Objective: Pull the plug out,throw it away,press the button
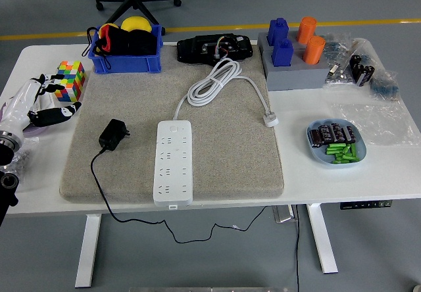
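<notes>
A white power strip (173,162) lies on the grey mat (223,154), with no plug in its sockets. Its white cable (214,81) coils behind it and ends in a white plug (270,118) on the mat. A black adapter plug (113,134) lies on the mat left of the strip, its black cord running off the front edge. My left hand (41,104) hovers at the table's left edge, beside the mat, fingers spread and holding nothing. The right hand is out of view.
A colourful cube (71,80) sits just behind my left hand. A blue bin (125,45), a black device (214,47), a grey block with blue and orange cylinders (294,58) line the back. A blue dish of batteries (336,142) and plastic bags (368,75) are at right.
</notes>
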Controlling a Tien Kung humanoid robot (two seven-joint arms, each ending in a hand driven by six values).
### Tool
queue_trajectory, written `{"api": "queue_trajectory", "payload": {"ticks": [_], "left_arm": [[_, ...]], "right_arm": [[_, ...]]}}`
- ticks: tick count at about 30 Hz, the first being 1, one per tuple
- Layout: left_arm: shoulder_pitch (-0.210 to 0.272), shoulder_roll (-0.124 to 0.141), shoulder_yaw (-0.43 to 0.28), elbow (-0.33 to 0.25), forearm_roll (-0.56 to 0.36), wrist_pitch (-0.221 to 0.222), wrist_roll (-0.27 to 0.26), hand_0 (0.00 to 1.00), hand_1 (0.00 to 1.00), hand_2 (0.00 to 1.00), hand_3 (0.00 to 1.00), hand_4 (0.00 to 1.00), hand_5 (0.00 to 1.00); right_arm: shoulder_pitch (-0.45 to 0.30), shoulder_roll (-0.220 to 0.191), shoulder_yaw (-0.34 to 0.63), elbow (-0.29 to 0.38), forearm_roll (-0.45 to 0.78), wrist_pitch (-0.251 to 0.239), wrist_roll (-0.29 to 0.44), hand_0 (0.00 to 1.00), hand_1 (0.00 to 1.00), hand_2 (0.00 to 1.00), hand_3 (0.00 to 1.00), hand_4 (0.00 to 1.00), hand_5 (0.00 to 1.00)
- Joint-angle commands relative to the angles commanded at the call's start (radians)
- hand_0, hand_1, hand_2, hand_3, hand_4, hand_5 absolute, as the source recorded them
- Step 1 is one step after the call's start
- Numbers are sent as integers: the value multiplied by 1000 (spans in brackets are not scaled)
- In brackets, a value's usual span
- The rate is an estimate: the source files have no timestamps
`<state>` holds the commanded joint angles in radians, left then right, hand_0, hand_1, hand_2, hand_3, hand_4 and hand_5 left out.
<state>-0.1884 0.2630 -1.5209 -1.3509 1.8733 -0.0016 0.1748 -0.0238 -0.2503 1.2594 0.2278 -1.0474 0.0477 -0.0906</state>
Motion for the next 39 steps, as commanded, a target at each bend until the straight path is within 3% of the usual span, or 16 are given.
{"api": "queue_trajectory", "payload": {"ticks": [39], "left_arm": [[9,-2,0,-10,-2,1,-3,814,787,724,809,780,182]], "right_arm": [[-5,5,9,0,-4,0,-1,729,680,662,634,743,600]]}}
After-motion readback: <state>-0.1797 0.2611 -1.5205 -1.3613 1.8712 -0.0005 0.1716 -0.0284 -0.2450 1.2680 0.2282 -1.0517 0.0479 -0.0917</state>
